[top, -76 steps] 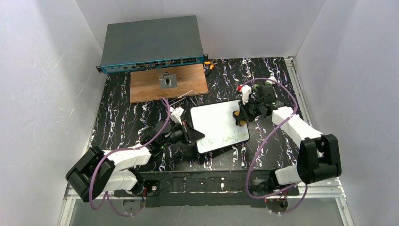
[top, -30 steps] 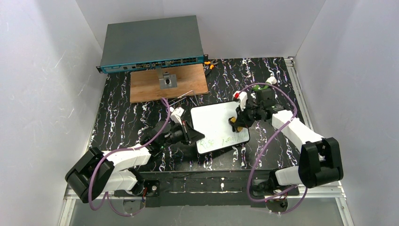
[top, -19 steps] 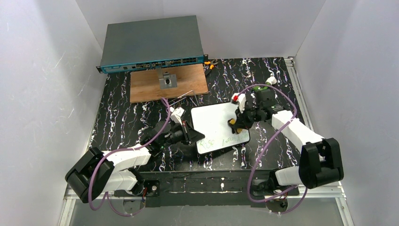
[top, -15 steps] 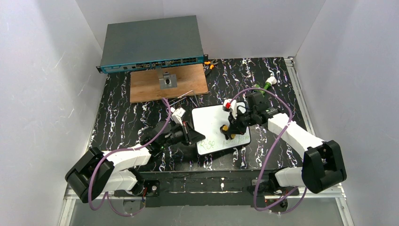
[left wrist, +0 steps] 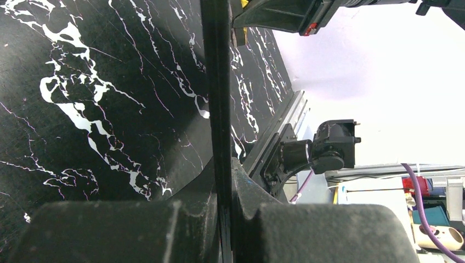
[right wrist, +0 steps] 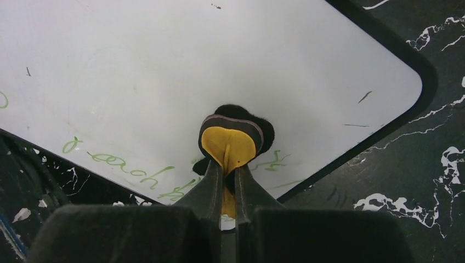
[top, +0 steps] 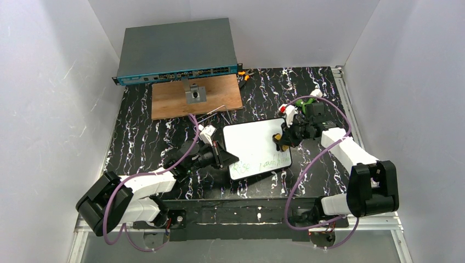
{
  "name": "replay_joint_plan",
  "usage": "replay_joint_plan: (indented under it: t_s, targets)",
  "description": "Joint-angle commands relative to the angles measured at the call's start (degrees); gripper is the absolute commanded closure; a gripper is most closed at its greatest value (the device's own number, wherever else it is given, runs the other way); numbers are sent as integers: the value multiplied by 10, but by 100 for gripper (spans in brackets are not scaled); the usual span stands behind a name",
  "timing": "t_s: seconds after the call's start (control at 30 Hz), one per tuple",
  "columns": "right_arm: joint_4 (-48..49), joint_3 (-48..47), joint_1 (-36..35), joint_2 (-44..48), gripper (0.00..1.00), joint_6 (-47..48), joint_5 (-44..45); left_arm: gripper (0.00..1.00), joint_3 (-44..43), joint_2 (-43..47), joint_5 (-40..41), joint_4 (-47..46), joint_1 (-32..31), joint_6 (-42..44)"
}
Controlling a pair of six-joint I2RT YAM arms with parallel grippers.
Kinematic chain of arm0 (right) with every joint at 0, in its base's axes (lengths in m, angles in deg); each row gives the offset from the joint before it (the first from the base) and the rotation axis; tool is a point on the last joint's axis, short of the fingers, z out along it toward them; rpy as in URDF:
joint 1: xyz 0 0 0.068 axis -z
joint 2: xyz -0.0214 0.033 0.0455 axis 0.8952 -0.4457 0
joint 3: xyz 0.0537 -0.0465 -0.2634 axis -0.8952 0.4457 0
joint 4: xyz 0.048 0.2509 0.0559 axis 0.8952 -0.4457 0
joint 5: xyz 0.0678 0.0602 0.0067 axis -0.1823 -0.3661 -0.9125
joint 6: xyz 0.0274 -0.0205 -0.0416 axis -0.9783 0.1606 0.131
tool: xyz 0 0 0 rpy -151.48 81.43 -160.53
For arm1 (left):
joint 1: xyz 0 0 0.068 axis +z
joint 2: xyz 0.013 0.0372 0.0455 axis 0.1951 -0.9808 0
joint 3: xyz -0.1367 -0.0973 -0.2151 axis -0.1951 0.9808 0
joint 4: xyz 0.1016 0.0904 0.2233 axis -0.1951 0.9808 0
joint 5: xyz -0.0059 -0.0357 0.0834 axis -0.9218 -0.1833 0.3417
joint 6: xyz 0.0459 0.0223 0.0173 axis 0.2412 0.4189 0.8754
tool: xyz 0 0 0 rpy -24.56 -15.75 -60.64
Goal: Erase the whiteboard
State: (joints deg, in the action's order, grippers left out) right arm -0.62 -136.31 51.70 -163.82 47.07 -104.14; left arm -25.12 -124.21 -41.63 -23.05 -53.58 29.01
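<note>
Top external: left end effector [top: 226, 155] clamps left-right-lying whiteboard [top: 253, 141]; right end effector [top: 283, 140] pinches eraser [right wrist: 230, 141].

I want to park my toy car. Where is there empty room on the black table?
Bare table: the left side, between left wall, wooden panel and left arm; and the back, right of the grey box. The middle is crowded: the whiteboard, left gripper on its edge, right gripper with the eraser.

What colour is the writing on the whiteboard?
Green handwriting on the whiteboard; the right wrist view shows it best.
</note>
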Motion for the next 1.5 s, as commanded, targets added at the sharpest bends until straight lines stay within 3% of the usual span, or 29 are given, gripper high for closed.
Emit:
replay_joint_plan:
  t_s: [0.0, 0.2, 0.63, 0.8, 1.0, 1.47]
  targets:
    - [-13, -7, -10, 6, 99, 15, -51, 100, -5, 28, -7, -63, 0, 13]
    - [-57, 16, -94, 44, 99, 77, -92, 100, -7, 21, -8, -71, -1, 9]
    - [9, 10, 0, 27, 99, 32, -24, 100, -2, 33, -8, -68, -1, 11]
    - [-34, 17, -25, 40, 99, 62, -94, 100, -1, 30, -8, -73, 0, 9]
    - [-48, 23, -82, 50, 99, 91, -83, 100, -3, 28, -10, -74, -1, 8]
    - [17, 8, 48, 29, 99, 31, -51, 100, 3, 36, -7, -76, 0, 10]
